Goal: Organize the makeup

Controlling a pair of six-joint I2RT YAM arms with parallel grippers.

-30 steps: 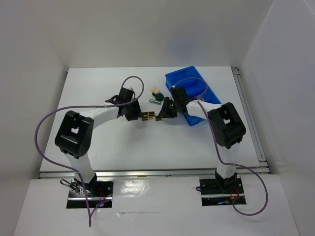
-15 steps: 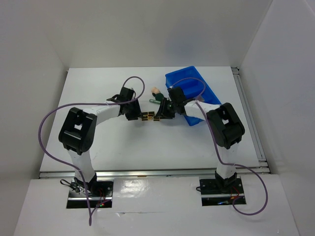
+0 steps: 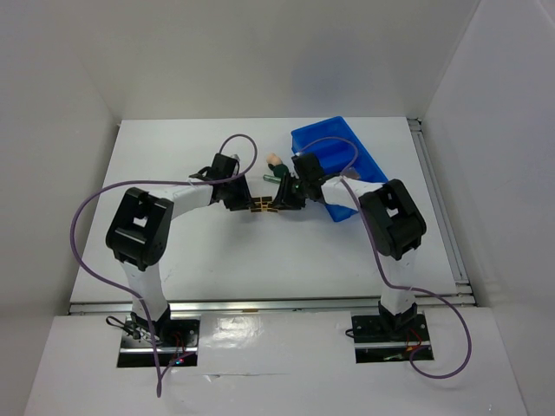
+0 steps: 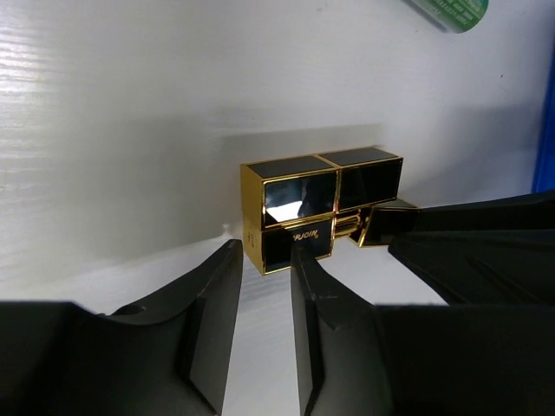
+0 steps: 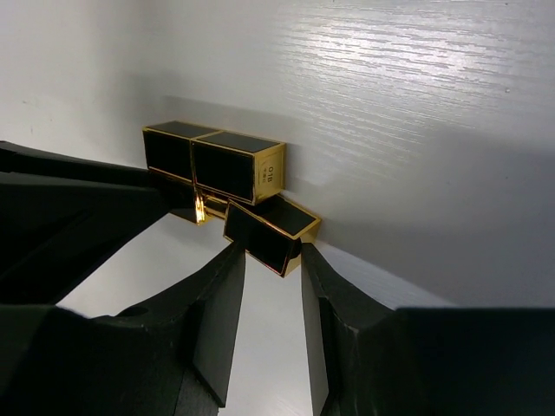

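Two black-gold lipstick tubes (image 3: 264, 205) lie side by side mid-table between my grippers. My left gripper (image 3: 252, 205) comes from the left and my right gripper (image 3: 277, 204) from the right. In the left wrist view my left gripper (image 4: 264, 251) is closing on the base end of the nearer lipstick (image 4: 295, 238). In the right wrist view my right gripper (image 5: 270, 251) is closing on that tube's other black-gold piece (image 5: 264, 230). A gold band shows between the two pieces. The second lipstick (image 5: 217, 160) rests against it. A green tube (image 3: 271, 177) and a beige sponge (image 3: 275, 161) lie behind.
A large blue plastic bin (image 3: 340, 154) stands at the back right, just behind the right arm. Its edge shows at the right of the left wrist view (image 4: 546, 130), with the green tube's end (image 4: 451, 10) at the top. A purple cable loops over the left arm.
Both grippers and the lipsticks between them have barely moved. The right arm now covers more of the green items.
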